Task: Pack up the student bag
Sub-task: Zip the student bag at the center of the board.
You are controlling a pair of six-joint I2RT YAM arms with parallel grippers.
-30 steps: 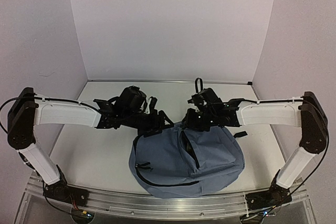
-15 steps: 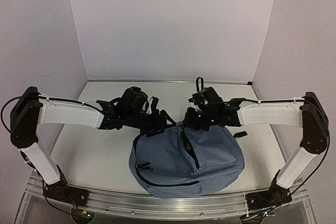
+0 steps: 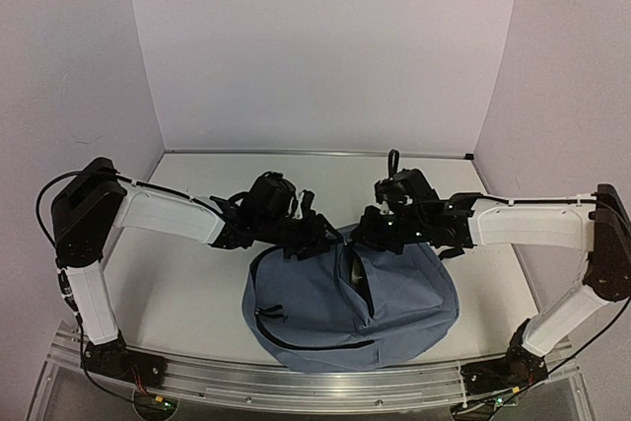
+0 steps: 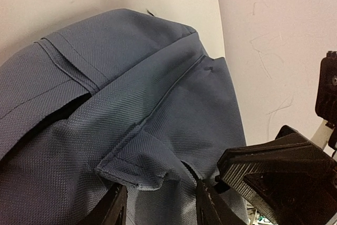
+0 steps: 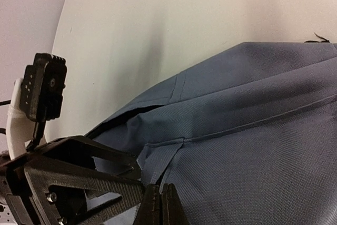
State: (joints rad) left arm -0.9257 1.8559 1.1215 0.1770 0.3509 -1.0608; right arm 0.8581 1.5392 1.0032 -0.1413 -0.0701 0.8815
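The student bag (image 3: 350, 298), grey-blue fabric, lies flat near the table's front edge with a dark slit open down its middle. Both grippers meet at its far edge. My left gripper (image 3: 317, 241) (image 4: 160, 208) has its jaws apart, with a small folded flap (image 4: 134, 169) of the bag between the fingers (image 4: 113, 209). My right gripper (image 3: 368, 240) (image 5: 160, 206) is shut, its tips pinching the lower end of a narrow fabric flap (image 5: 163, 156) beside the opening. The bag's inside shows a little through the slit.
The two grippers are almost touching: the right one's black frame (image 4: 279, 175) fills the left wrist view's lower right. Black straps (image 3: 449, 251) trail from the bag's right side. White walls enclose the table (image 3: 187, 283) on three sides.
Both arms have shifted a little at the bag's far edge. The right gripper has closed. The left gripper's jaws have narrowed around the flap.
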